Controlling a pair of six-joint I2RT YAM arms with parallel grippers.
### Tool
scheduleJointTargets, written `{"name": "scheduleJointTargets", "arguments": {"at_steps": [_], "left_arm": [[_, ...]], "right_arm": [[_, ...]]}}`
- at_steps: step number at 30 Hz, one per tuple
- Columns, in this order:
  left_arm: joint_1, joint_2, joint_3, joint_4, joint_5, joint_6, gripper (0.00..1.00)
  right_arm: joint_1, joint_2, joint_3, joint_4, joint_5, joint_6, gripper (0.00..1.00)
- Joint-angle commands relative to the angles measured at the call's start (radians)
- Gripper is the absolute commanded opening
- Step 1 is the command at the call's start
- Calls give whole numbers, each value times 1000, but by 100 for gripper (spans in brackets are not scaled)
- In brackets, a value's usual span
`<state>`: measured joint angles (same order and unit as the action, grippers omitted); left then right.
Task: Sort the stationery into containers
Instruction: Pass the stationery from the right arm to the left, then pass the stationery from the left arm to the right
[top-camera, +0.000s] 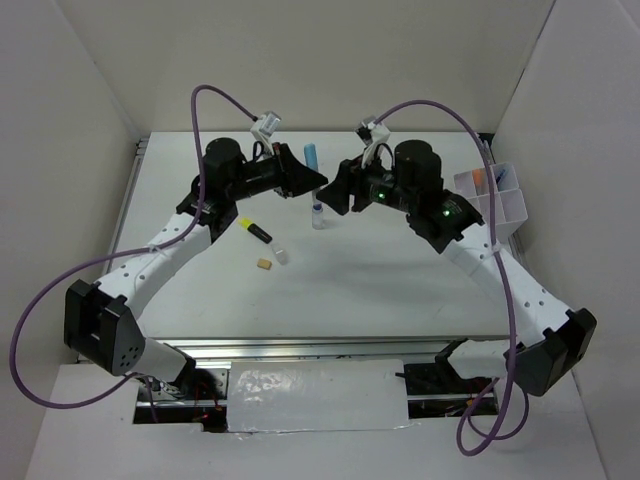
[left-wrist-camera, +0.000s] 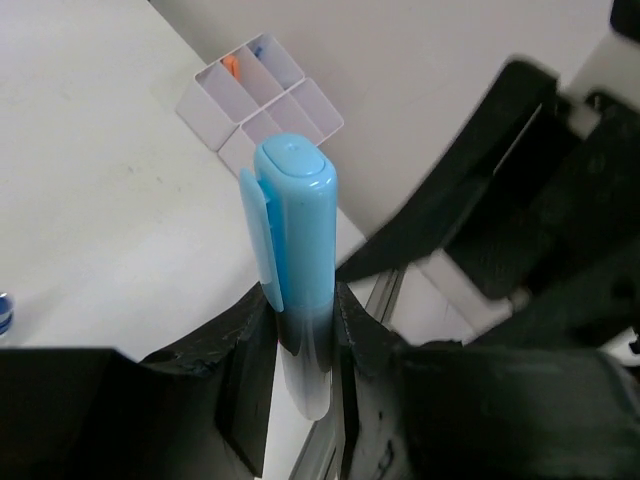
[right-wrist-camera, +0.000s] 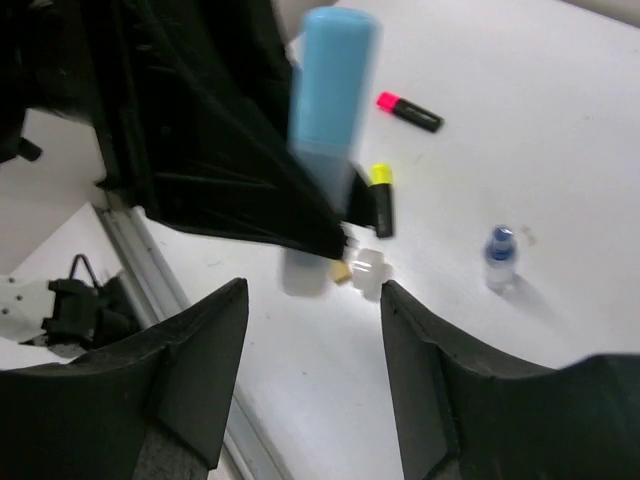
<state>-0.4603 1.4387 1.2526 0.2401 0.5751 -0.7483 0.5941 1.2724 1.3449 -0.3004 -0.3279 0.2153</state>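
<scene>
Light-blue-capped tube (left-wrist-camera: 297, 215) | pinched in left hand (left-wrist-camera: 300, 345), cap protruding | right hand (right-wrist-camera: 312, 345) spread, empty, near

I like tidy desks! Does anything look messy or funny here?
Nothing is spilled or broken. The yellow highlighter, eraser and little bottle sit loose on the table, away from the tray. The oddest sight: the left gripper holds a blue-capped tube upright in the air.
</scene>
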Motion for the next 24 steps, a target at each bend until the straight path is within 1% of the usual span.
{"name": "scheduleJointTargets", "arguments": {"at_steps": [1, 2, 3, 5, 6, 8, 10, 13, 16, 18, 24], "left_arm": [[61, -44, -7, -12, 164, 92, 10], [74, -43, 2, -19, 202, 107, 7], [93, -40, 8, -31, 245, 147, 7], [103, -32, 30, -68, 343, 185, 4], [101, -26, 42, -93, 364, 232, 2], [97, -21, 54, -134, 423, 273, 0], [81, -26, 48, -137, 454, 311, 0], [46, -24, 42, -140, 546, 352, 0], [29, -23, 30, -116, 591, 343, 0], [15, -21, 24, -84, 621, 325, 0], [-23, -18, 16, -55, 677, 314, 0]], "right_arm": [[-139, -53, 65, -65, -205, -51, 63], [-170, -57, 66, -89, -258, -60, 64], [-203, -61, 66, -95, -354, -65, 65], [-284, -61, 74, -108, -408, -65, 65], [-301, -53, 82, -112, -424, -62, 66], [-338, -36, 115, -137, -480, -60, 66], [-367, -4, 148, -154, -554, -54, 64], [-360, 36, 174, -149, -650, -22, 63], [-329, 36, 168, -131, -694, -22, 63], [-300, 39, 168, -129, -707, -24, 65], [-235, 68, 169, -138, -732, -34, 69]]}}
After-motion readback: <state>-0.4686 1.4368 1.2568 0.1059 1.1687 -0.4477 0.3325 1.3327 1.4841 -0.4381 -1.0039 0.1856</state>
